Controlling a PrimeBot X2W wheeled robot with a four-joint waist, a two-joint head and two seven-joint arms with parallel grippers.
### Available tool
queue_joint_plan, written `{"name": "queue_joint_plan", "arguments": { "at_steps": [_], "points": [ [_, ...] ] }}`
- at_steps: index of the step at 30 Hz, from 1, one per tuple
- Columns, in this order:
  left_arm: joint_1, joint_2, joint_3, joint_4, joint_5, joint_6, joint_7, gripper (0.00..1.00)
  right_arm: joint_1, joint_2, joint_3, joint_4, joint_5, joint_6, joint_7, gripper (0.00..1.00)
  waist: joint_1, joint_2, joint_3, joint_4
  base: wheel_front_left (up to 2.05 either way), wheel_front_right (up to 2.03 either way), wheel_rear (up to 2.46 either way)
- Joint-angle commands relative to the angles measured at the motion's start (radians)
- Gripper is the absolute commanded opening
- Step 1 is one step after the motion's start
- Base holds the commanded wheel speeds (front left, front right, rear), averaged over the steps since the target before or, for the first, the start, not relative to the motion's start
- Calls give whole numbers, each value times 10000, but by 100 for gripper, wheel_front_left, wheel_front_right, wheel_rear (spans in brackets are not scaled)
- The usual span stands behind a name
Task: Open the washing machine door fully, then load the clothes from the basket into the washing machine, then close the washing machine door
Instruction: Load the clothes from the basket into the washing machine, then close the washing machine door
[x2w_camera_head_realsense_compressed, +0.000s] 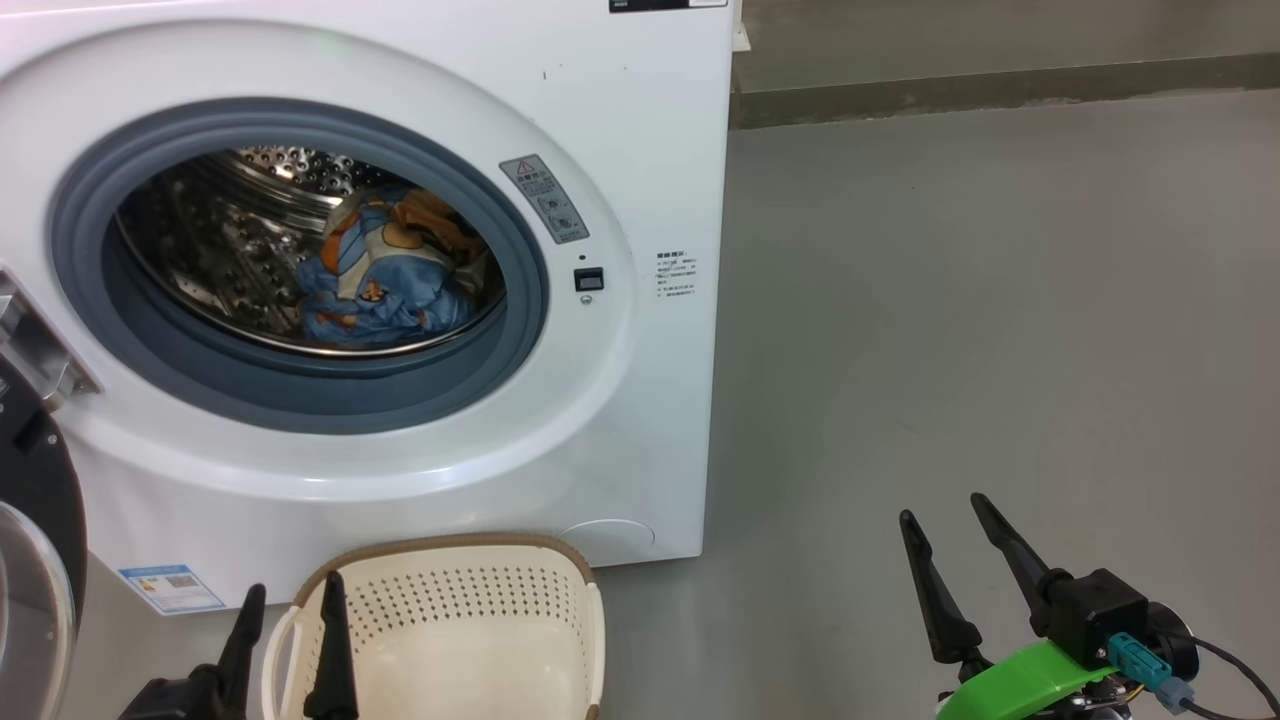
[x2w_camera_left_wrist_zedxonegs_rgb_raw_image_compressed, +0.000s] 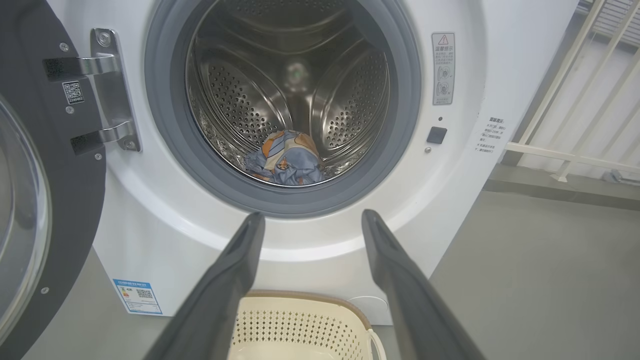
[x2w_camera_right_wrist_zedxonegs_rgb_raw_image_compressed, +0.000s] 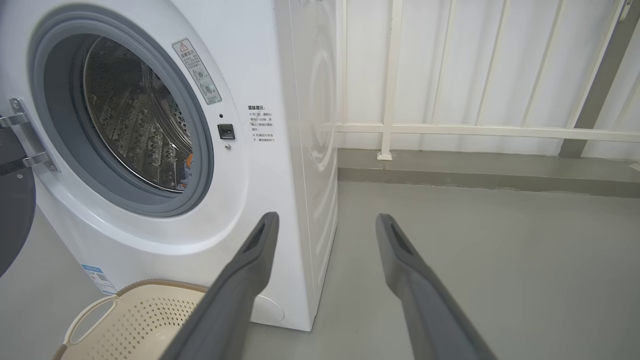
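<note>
The white washing machine (x2w_camera_head_realsense_compressed: 620, 130) stands with its round door (x2w_camera_head_realsense_compressed: 30, 560) swung wide to the left on a steel hinge (x2w_camera_left_wrist_zedxonegs_rgb_raw_image_compressed: 107, 90). Blue and orange clothes (x2w_camera_head_realsense_compressed: 385, 270) lie bunched in the steel drum (x2w_camera_left_wrist_zedxonegs_rgb_raw_image_compressed: 240, 95). The cream basket (x2w_camera_head_realsense_compressed: 470, 630) sits on the floor against the machine's front, and the part of its inside in view holds nothing. My left gripper (x2w_camera_head_realsense_compressed: 290, 600) is open at the basket's left rim. My right gripper (x2w_camera_head_realsense_compressed: 945, 520) is open over bare floor to the right. In the wrist views both pairs of fingers (x2w_camera_left_wrist_zedxonegs_rgb_raw_image_compressed: 235, 270) (x2w_camera_right_wrist_zedxonegs_rgb_raw_image_compressed: 250, 265) stand spread with nothing between them.
Grey floor (x2w_camera_head_realsense_compressed: 980, 300) stretches to the right of the machine. A low kerb (x2w_camera_head_realsense_compressed: 1000, 90) and a white railing (x2w_camera_right_wrist_zedxonegs_rgb_raw_image_compressed: 475, 131) close off the back. A blue label sticker (x2w_camera_head_realsense_compressed: 172, 588) marks the machine's lower left corner.
</note>
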Motion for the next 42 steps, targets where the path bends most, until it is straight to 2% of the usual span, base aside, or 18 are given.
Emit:
{"name": "queue_joint_plan", "arguments": {
  "at_steps": [1,33,42],
  "points": [
    [-344,56,295,-167,-3,-24,-63,100,-123,-26,273,-254,-27,16,-48,100,0,0,-1,12,0,0,0],
    [-462,55,323,-30,106,-44,-63,100,-195,-26,431,-122,-97,16,-48,100,0,0,60,39,0,0,0],
    [-492,55,338,151,124,50,-63,100,-273,-26,502,-32,-109,16,-48,100,0,0,26,41,-82,82,0]
  ]
}}
